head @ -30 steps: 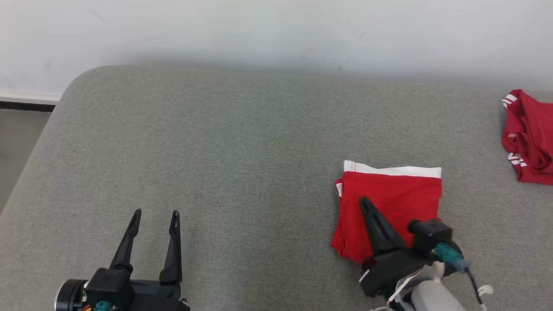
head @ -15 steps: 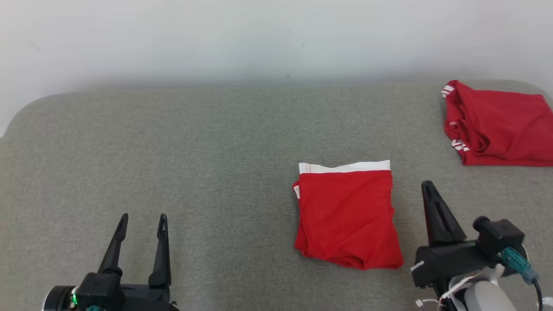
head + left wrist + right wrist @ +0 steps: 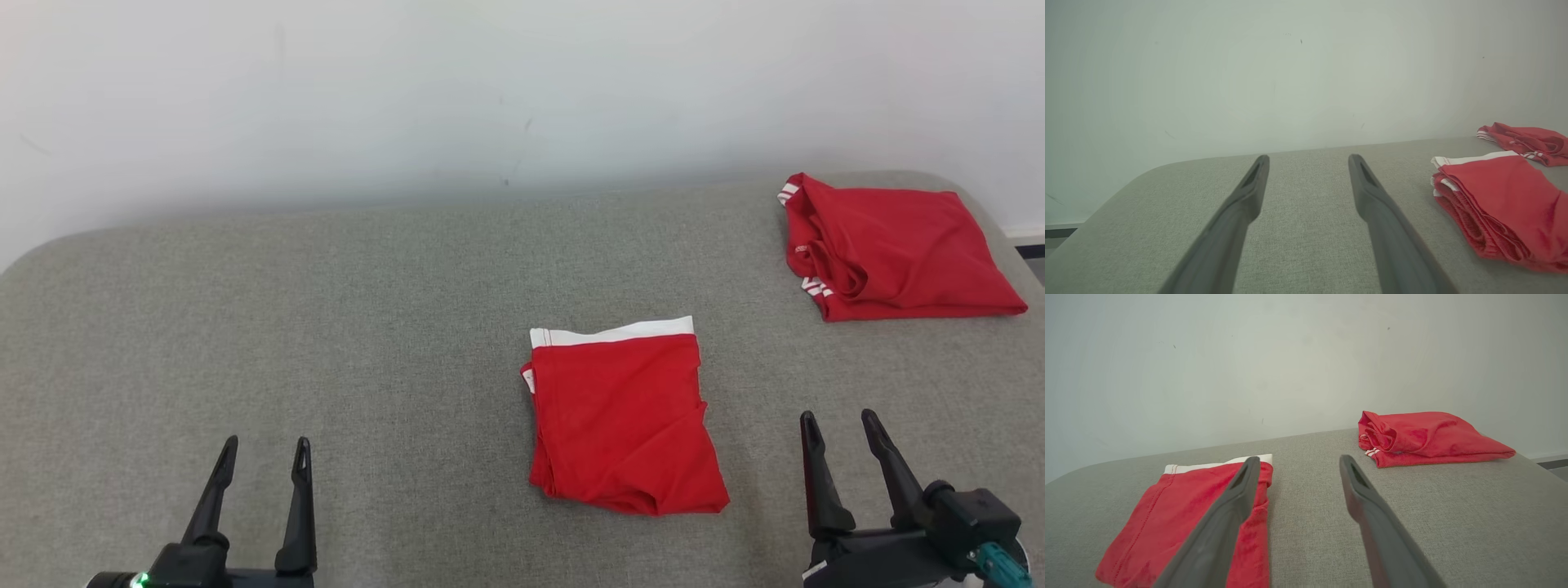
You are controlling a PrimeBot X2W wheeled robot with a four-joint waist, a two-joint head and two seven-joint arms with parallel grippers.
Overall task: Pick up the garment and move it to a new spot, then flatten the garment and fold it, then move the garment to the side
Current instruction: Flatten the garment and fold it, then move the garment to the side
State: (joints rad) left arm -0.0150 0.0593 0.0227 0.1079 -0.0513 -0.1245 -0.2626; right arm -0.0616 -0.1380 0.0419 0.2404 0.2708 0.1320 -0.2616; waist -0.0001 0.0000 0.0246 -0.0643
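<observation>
Nearest, the left gripper [image 3: 267, 442] and right gripper [image 3: 838, 416] are hanging spread and empty by the grey upholstered surface's [image 3: 367, 327] front edge. The folded red garment [image 3: 624, 416] is lying just right of centre. A second red garment [image 3: 890, 245], seemingly loosely folded, is resting at the far right corner.

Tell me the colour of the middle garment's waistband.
White waistband, clearest in the head view.

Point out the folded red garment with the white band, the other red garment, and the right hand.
folded red garment [image 3: 624, 425], head view, middle of its red top layer.
other red garment [image 3: 898, 245], head view, middle of its top.
right hand [image 3: 838, 418], head view, midway between its fingertips.
</observation>
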